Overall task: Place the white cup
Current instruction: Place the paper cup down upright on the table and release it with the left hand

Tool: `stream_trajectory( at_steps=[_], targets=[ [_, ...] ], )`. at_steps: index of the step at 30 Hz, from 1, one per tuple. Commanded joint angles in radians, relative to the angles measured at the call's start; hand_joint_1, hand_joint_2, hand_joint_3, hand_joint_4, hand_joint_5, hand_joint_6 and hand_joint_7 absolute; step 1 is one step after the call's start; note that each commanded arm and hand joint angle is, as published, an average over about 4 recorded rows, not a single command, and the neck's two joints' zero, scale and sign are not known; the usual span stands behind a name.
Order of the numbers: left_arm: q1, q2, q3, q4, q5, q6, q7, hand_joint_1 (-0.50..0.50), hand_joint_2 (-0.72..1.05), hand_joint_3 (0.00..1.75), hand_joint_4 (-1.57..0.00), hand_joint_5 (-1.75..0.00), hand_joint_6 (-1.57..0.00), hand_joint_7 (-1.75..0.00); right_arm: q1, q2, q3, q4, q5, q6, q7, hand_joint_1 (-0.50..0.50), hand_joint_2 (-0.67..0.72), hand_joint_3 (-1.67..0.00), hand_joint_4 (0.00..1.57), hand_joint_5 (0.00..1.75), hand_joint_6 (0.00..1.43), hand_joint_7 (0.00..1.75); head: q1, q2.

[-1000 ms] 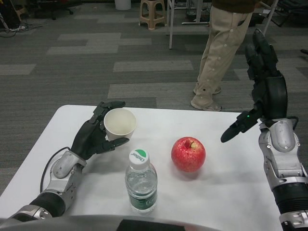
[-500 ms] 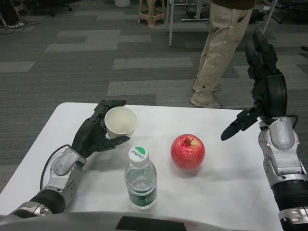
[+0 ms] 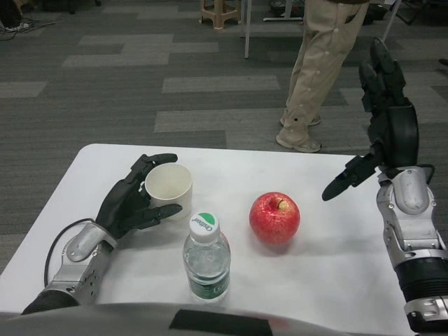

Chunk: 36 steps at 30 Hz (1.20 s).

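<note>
Left hand still grips the white cup, now lower and more upright than a second ago, seemingly near the tabletop at 10 o'clock of the apple; right hand spread, raised.

An office-like lab room: grey carpet tiles, a plastic stool, and a white table.

Even indoor light, soft shadows
</note>
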Motion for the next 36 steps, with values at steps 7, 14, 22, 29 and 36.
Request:
stream_trajectory(
  at_steps=[7, 14, 22, 29, 36],
  targets=[
    [0.059, 0.045, 0.013, -0.156, -0.006, 0.234, 0.001, -0.14, 1.05, 0.09, 0.00, 0.00, -0.26, -1.05, -0.016, -0.007, 0.000, 0.006, 0.005, -0.004, -0.002, -0.42, 0.72, 0.00, 0.00, 0.00, 0.00, 0.00, 0.004, -0.001],
    [0.067, 0.074, 0.020, -0.251, -0.022, 0.381, 0.002, -0.14, 1.05, 0.09, 0.00, 0.00, -0.22, -1.05, -0.016, -0.009, 0.001, 0.006, 0.005, -0.004, -0.002, -0.42, 0.72, 0.00, 0.00, 0.00, 0.00, 0.00, 0.008, 0.002],
    [0.082, 0.097, 0.033, -0.297, 0.010, 0.438, 0.000, -0.17, 1.05, 0.09, 0.00, 0.00, -0.09, -1.01, -0.016, -0.011, 0.003, 0.007, 0.005, -0.004, -0.003, -0.42, 0.72, 0.00, 0.00, 0.00, 0.00, 0.00, 0.008, -0.001],
    [0.096, 0.089, 0.067, -0.314, 0.014, 0.438, 0.000, -0.34, 1.05, 0.17, 0.00, 0.00, 0.00, -0.77, -0.016, -0.014, 0.009, 0.009, 0.005, -0.004, -0.002, -0.42, 0.72, 0.00, 0.00, 0.00, 0.00, 0.00, 0.012, -0.007],
    [0.099, 0.090, 0.085, -0.323, 0.037, 0.443, 0.000, -0.48, 1.05, 0.09, 0.00, 0.00, 0.00, -0.70, -0.014, -0.014, 0.011, 0.006, 0.005, -0.005, -0.002, -0.42, 0.72, 0.00, 0.00, 0.00, 0.00, 0.00, 0.010, -0.013]
  ],
)
